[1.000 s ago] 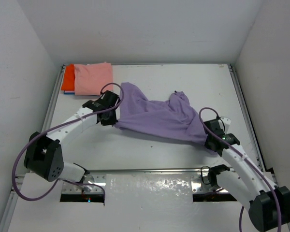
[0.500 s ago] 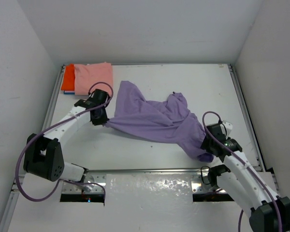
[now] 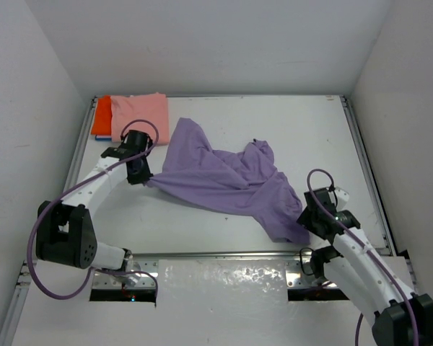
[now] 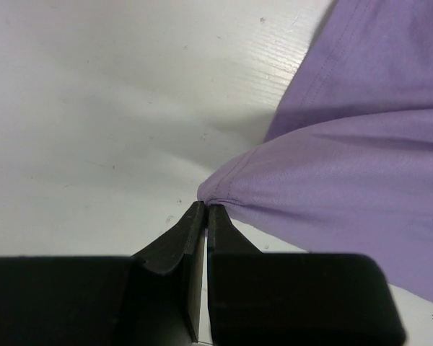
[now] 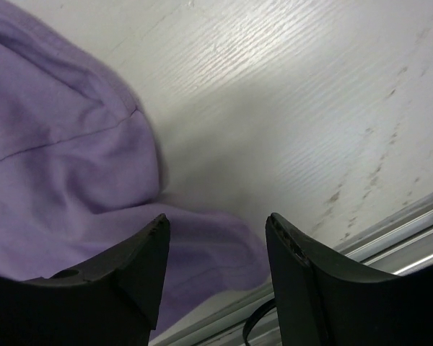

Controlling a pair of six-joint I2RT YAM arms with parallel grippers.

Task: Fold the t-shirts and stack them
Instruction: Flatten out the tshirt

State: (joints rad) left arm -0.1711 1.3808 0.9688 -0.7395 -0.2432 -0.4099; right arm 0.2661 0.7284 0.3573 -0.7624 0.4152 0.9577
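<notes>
Purple t-shirt [image 3: 224,180] pinched at its corner by left hand [image 4: 205,208], right hand [image 5: 216,220] spread.

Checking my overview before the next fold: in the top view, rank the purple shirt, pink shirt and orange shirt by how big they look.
1. purple shirt, spread out across the table.
2. pink shirt, folded.
3. orange shirt, only a strip showing at the pink one's left edge.
</notes>
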